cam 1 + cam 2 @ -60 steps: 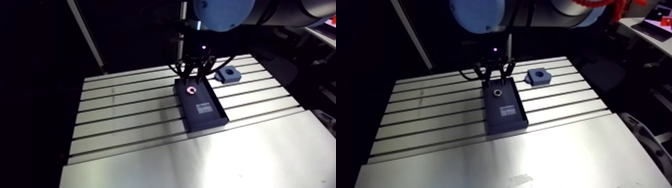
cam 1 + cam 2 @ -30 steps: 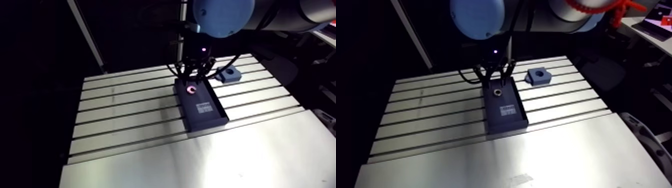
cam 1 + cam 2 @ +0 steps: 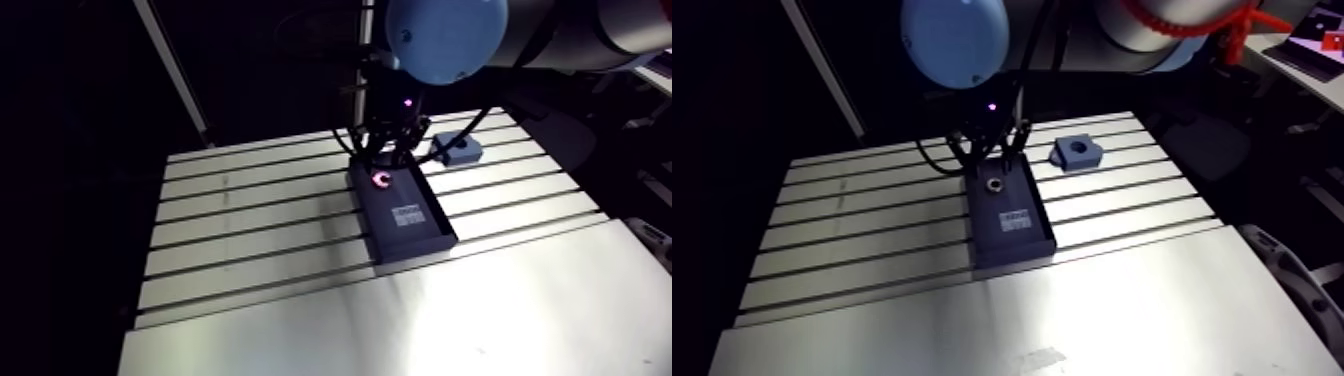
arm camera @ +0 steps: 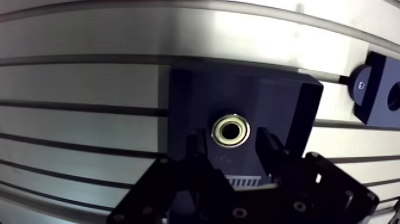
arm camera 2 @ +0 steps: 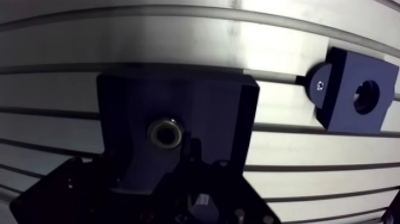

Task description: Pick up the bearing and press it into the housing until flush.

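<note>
Gripper (image 4: 231, 146) open and holding nothing: my two dark fingers (image 4: 195, 154) stand apart, and they hang over one end of a dark rectangular tray (image 4: 286, 101). In the wrist view the bearing (image 4: 231, 130), a small metal ring with a dark centre hole, lies flat on the tray floor. It shows in the gap between my fingertips, slightly ahead of them, and touches neither. The tray sits on a slotted aluminium table (image 4: 89, 83), crossing several of its grooves. In the arm view a small pale label (image 3: 1015, 219) lies on the tray floor near the middle, apart from the bearing. The housing (image 5: 351, 98), a dark blue block with a round bore through it, rests on the table beside the tray. It sits off the corner nearest the bearing and is clear of the tray's wall.
</note>
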